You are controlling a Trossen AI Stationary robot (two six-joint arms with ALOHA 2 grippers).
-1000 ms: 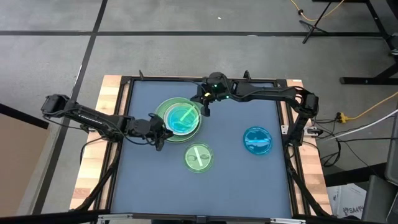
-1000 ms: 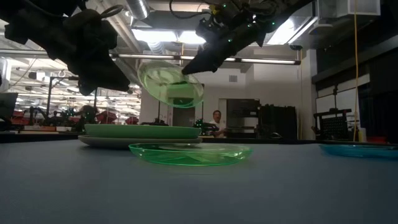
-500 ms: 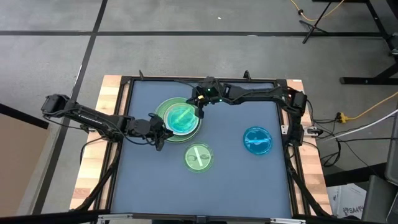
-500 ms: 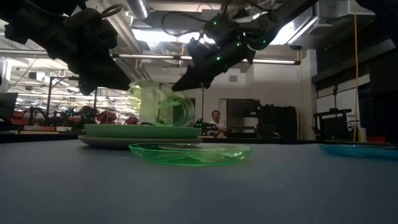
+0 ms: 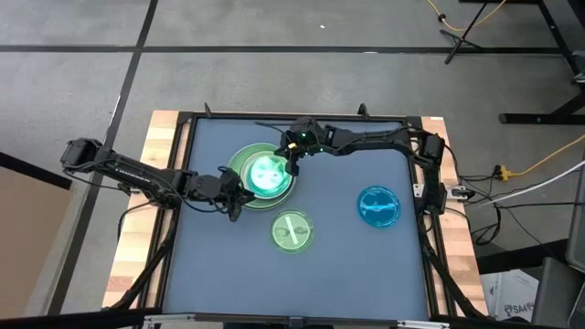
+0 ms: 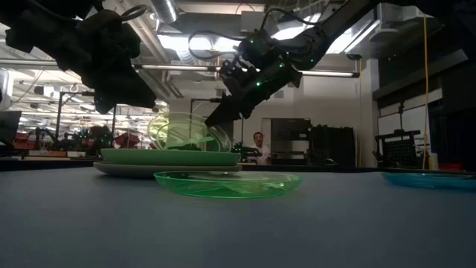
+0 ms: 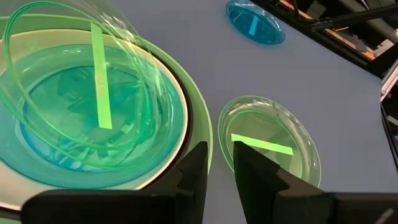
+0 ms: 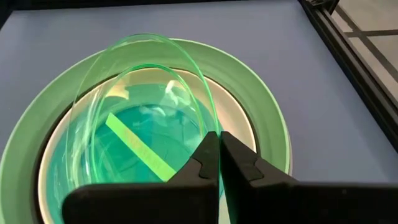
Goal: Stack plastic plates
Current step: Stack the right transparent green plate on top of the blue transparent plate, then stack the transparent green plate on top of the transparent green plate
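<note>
At about ten o'clock from the centre of the blue table [image 5: 338, 256] stands the stack [image 5: 263, 174]: a large light green plate [image 8: 267, 118] at the bottom of what shows, a white plate [image 8: 239, 127] ringed by a dark rim inside it, and a translucent blue plate [image 7: 56, 155] within that. Over the stack a translucent green plate [image 8: 149, 93] with a green tape strip leans tilted, one edge raised; the right hand [image 8: 219, 158] comes in from two o'clock and is clenched on that raised rim. The left hand [image 7: 216, 163] hovers at the stack's eight o'clock edge, its fingers almost together and gripping nothing. Two small plates lie loose: a second translucent green plate [image 5: 292, 230] at six o'clock of the stack, just beside it and directly before the left hand, and a second translucent blue plate [image 5: 377, 206], well apart at four o'clock. So two green and two blue small plates show, one of each on the stack. In the low view a grey plate [image 6: 111, 170] edges out beneath the light green one, and a person [image 6: 258, 147] sits far behind the table.
</note>
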